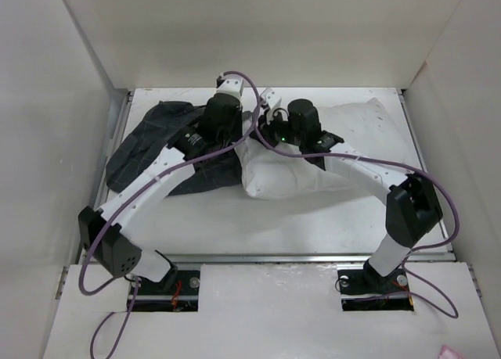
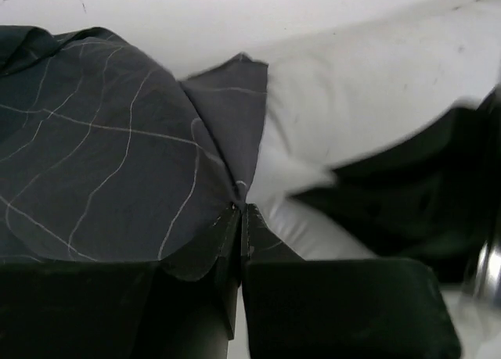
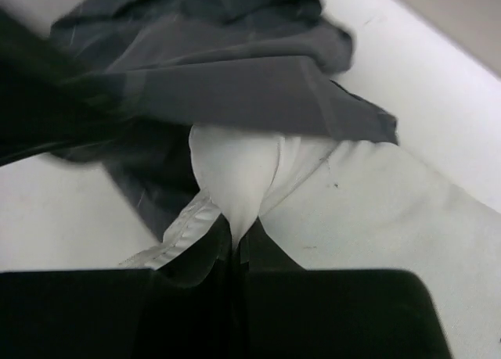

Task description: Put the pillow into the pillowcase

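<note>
- White table (image 1: 313, 222), pale walls (image 1: 274, 30) around it.
- Left gripper (image 2: 241, 218) pinches the charcoal pillowcase (image 2: 94, 140).
- Right gripper (image 3: 235, 245) pinches the pillow (image 3: 376, 218) corner.

I log: pillowcase (image 1: 145, 148), dark charcoal grey with thin pale wavy crossing lines; pillow (image 1: 368, 128), off-white, a few small dark specks; table (image 1: 274, 226), plain white; arms (image 1: 149, 191), white links with black joints; cables (image 1: 249, 80), purple; walls (image 1: 47, 101), plain off-white; light (image 1: 282, 138), small, green.
</note>
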Motion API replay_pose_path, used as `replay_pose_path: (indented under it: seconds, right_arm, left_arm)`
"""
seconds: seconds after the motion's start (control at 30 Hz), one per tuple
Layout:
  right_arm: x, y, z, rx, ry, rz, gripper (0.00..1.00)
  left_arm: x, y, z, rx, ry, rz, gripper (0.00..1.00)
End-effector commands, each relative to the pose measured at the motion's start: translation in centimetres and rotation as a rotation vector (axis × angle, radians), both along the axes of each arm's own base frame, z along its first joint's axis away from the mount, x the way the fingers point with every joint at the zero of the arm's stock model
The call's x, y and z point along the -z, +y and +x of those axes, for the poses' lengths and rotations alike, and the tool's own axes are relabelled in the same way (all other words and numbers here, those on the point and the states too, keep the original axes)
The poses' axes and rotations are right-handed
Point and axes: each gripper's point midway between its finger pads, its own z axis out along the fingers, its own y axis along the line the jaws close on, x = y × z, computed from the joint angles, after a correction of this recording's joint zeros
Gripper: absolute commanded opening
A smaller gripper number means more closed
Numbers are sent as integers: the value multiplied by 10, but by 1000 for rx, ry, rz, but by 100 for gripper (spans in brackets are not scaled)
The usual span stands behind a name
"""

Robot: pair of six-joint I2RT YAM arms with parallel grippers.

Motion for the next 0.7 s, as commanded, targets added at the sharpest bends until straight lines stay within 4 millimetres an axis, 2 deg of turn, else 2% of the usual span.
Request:
replay_pose_path:
  seconds: [0.0,0.03,0.1,0.13,0.17,0.2,0.23,0.27,0.3,0.33,0.37,0.4,0.43,0.5,0.57,0.6,0.63,0.67]
  right_arm:
    - [-108,-18,39,143,-206,266,0]
    - [-117,-17,40,120,-216,289,0]
    - [-114,-13,47,102,-204,282,0]
    - [-124,-6,44,52,-209,291,0]
    - [-121,-1,41,15,-200,279,0]
    - [-114,-2,42,1,-184,270,0]
    - [-113,0,44,3,-167,280,0]
    - [-116,2,41,-22,-175,288,0]
    - [-105,9,46,-37,-153,287,0]
    - [-101,12,47,-54,-145,285,0]
    - [-91,27,39,-142,-120,282,0]
    - [-91,30,31,-189,-114,283,0]
    - [-75,35,31,-224,-92,267,0]
    - [-58,42,16,-310,-82,243,0]
    - [-35,42,14,-339,-95,201,0]
    - [-31,45,4,-374,-98,193,0]
    - [-10,42,-4,-392,-61,173,0]
    - [-11,41,-9,-417,-88,169,0]
  left_arm:
    - [-19,10,-18,-26,-31,-73,0]
    - [-13,8,-19,-17,-17,-68,0]
    - [-10,5,-25,3,-10,-69,0]
    - [-6,7,-24,-6,-6,-59,0]
    - [-7,9,-23,-26,-10,-60,0]
    - [2,10,-20,-47,8,-42,0]
    - [-2,10,-19,-47,0,-49,0]
    - [4,4,-19,-25,20,-49,0]
    - [-2,0,-20,-7,16,-66,0]
    - [-4,-12,-19,33,6,-84,0]
    - [-6,-15,-16,34,-2,-90,0]
    - [-6,-15,-16,34,-2,-90,0]
    - [-6,-17,-10,23,-4,-84,0]
    - [-12,-7,1,-60,-36,-70,0]
    - [-20,1,11,-133,-63,-53,0]
    - [-21,0,13,-141,-68,-52,0]
    - [-22,-2,16,-146,-67,-62,0]
    - [-23,3,24,-167,-64,-58,0]
